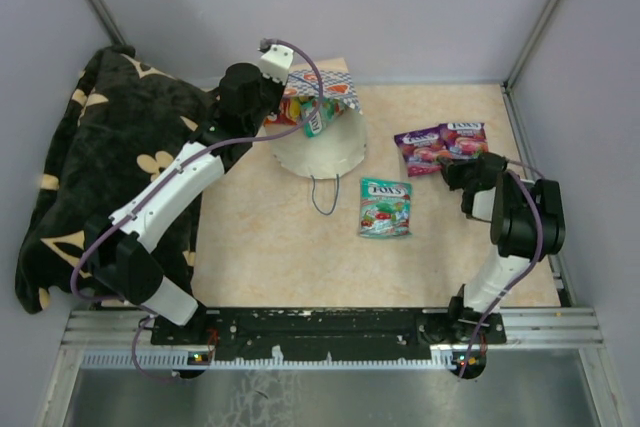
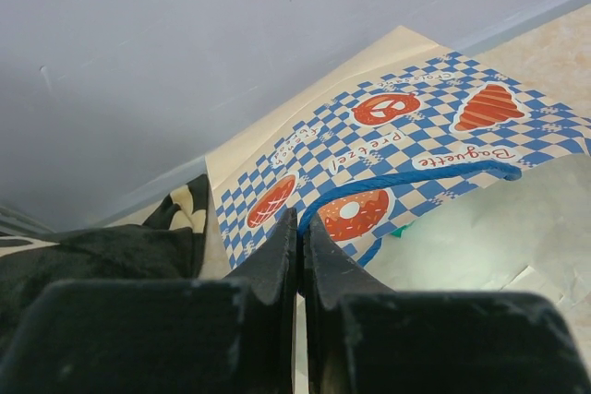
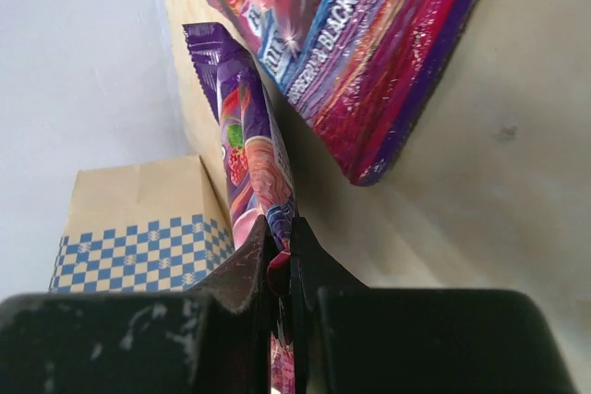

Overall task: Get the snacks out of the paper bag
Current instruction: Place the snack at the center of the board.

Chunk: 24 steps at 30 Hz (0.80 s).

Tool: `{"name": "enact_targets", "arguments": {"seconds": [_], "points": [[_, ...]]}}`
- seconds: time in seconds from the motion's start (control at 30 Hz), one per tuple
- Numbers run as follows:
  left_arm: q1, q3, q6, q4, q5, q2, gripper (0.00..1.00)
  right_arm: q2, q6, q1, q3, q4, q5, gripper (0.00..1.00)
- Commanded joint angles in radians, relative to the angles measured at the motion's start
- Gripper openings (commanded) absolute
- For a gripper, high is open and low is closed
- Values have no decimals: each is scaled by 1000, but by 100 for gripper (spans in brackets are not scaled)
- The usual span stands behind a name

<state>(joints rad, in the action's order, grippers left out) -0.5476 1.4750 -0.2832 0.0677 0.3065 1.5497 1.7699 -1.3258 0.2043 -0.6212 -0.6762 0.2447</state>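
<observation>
Top external view: nearest the arm bases, a teal packet (image 1: 385, 208) lies flat on the beige table (image 1: 270, 247), on its own, just right of the middle. A little farther and to the right, the right gripper (image 1: 452, 171) sits low by two purple-pink packets. Its wrist camera shows the fingers (image 3: 247, 260) pinched together on the edge of one purple packet (image 3: 247, 159), which stands tilted up on its side. The second purple-pink packet (image 3: 369, 53) lies flat just beyond it.

Left of these is the paper bag (image 1: 325, 142), its mouth gaping toward the near side and a blue string handle (image 1: 322, 197) trailing on the table toward the teal packet. Orange and green snacks (image 1: 303, 110) show inside the mouth.

The left gripper (image 2: 297, 228) is at the bag's far side, jaws narrowed to a slit. They appear to be clamped on the other blue handle, beside the blue-white checkered rim. Farthest left, a black floral blanket (image 1: 100, 147) lies heaped along the table's edge under the left arm.
</observation>
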Motion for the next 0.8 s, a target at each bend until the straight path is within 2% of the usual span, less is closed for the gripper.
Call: {"name": "enact_targets", "arguments": {"seconds": [0.0, 0.27, 0.77], "points": [[5, 21, 19, -17, -20, -23, 4, 27, -41, -23, -18, -141, -57, 0], [3, 42, 19, -4, -23, -8, 4, 120, -126, -98, -114, -147, -210, 0], [4, 73, 1, 15, -20, 18, 5, 343, -158, -125, -474, 21, -242, 0]]}}
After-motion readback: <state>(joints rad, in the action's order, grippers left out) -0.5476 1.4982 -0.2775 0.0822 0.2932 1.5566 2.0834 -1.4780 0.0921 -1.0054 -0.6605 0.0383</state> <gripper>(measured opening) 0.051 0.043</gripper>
